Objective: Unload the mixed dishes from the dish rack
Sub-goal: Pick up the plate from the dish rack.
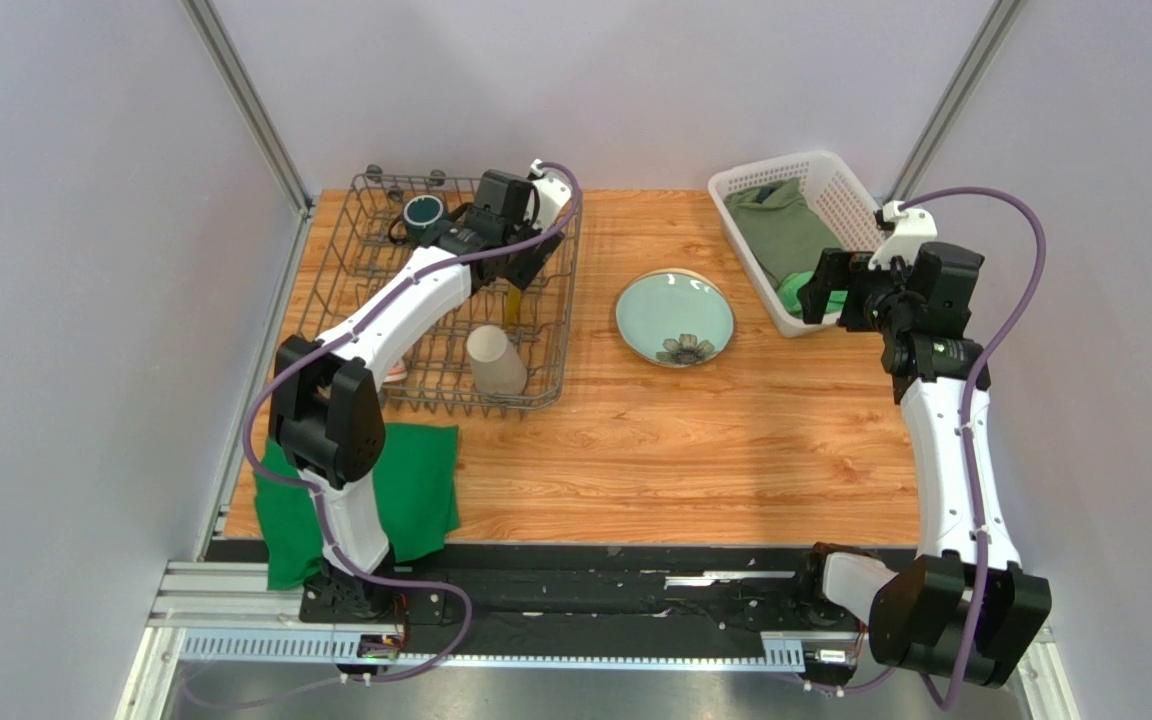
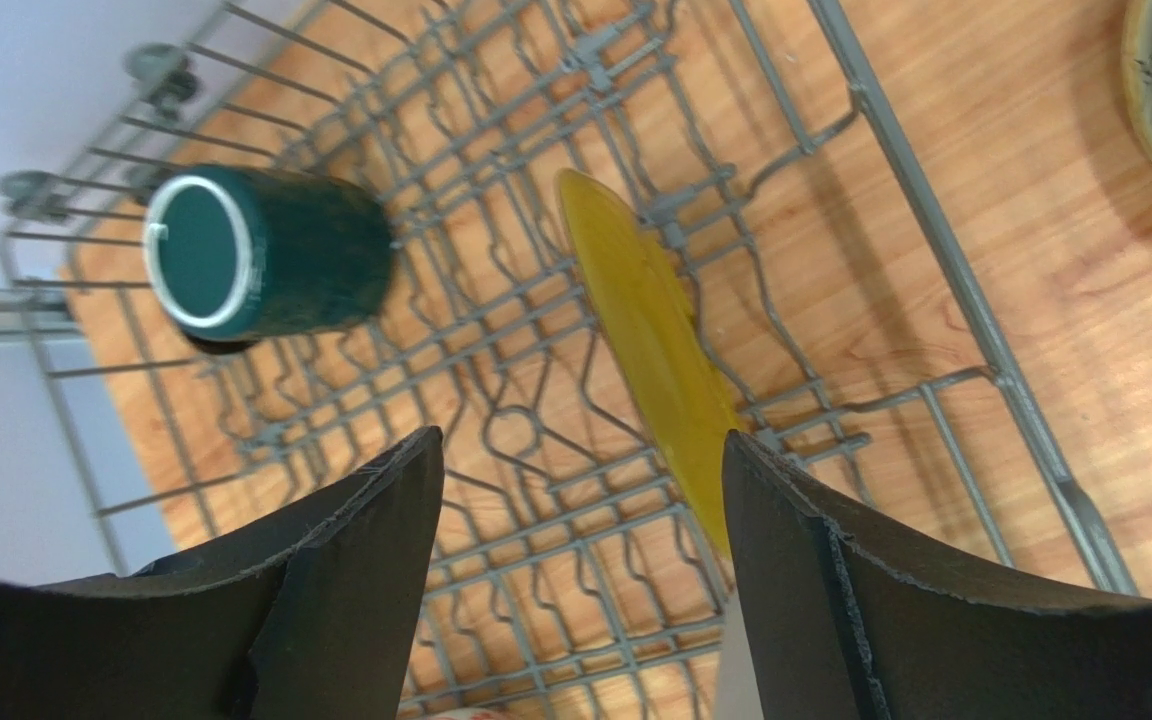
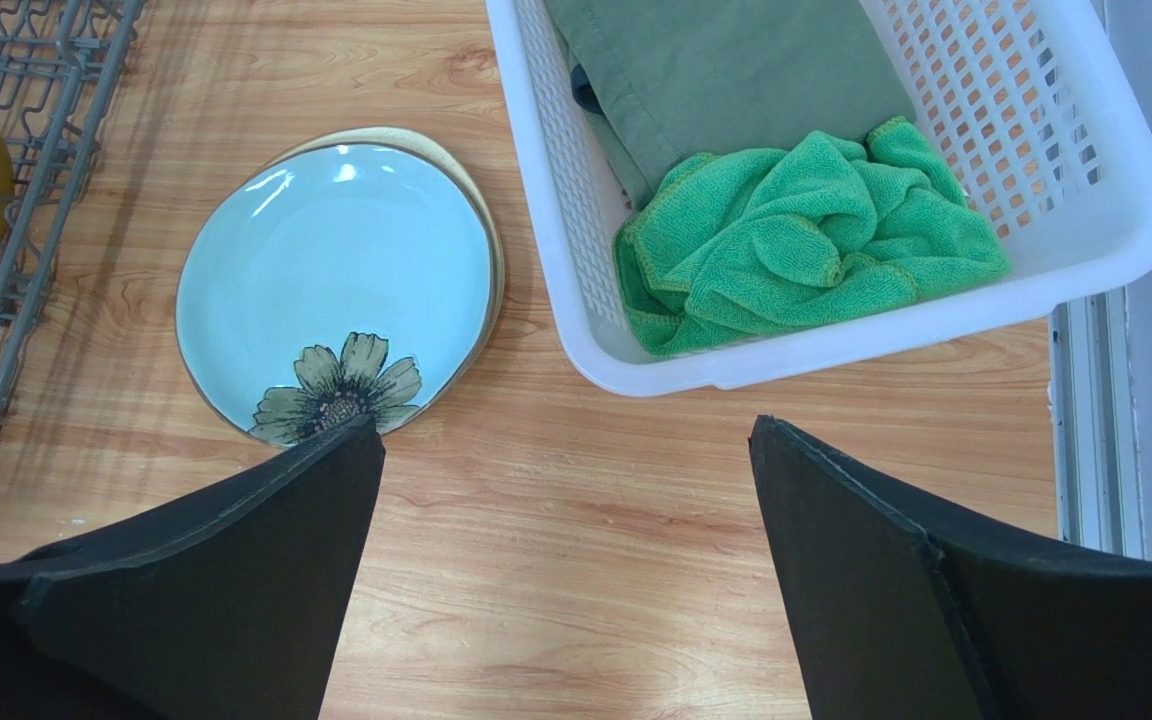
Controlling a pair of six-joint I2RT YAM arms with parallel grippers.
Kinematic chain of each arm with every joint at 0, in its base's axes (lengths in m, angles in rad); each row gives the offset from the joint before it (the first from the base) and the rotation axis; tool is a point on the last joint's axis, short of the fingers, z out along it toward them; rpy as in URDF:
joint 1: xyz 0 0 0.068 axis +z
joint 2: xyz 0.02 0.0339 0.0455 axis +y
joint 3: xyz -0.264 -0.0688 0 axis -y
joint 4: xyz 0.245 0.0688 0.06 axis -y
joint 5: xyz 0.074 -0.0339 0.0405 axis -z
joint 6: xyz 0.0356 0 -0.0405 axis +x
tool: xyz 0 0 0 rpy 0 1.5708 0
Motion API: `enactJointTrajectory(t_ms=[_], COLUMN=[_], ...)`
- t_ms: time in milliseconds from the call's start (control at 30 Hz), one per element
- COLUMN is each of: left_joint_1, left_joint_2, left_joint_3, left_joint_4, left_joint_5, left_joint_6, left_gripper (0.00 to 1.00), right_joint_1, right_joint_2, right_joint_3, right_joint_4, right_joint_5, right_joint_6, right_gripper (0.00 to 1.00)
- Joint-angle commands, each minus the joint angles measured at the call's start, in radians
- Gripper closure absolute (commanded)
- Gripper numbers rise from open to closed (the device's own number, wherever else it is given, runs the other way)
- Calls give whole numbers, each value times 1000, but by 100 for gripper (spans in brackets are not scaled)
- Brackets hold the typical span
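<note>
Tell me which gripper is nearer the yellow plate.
Left. The left gripper hangs open just above the yellow plate in the rack; the right gripper is open over by the basket, beyond the teal plate.

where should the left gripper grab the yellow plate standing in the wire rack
Grip the round yellow plate by its upper rim, coming straight down from above. It stands on edge between the tines of the dark grey wire dish rack, so the top edge is the freest part. The open left gripper should probably straddle that thin rim, one finger on each face.
</note>
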Motion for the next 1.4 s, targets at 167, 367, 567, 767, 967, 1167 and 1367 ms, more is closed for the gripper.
enactJointTrajectory(t_ms=[167, 367, 567, 767, 967, 1167, 1367], left_joint_1=[33, 48, 63, 79, 118, 141, 145], left_joint_2=[54, 121, 169, 175, 158, 118, 69], left_joint_3=[36, 71, 100, 102, 94, 73, 68], left_joint_4=[-5, -17, -16, -11, -12, 3, 6], left_joint_5=[85, 128, 143, 163, 221, 254, 264], left_joint_6=[-81, -88, -101, -130, -213, -250, -256], left_gripper=[29, 41, 58, 69, 98, 100, 100], right_joint_1=[-3, -5, -5, -5, -5, -5, -5], right_joint_2=[-2, 0, 3, 9, 6, 10, 9], right_joint_3=[11, 13, 13, 14, 13, 13, 13], right_joint_4=[12, 12, 12, 9, 11, 11, 11], right_joint_5=[-8, -2, 2, 2, 0, 0, 0], right_joint_6=[-4, -5, -8, -11, -11, -11, -11], right_gripper=[1, 1, 1, 1, 1, 1, 1])
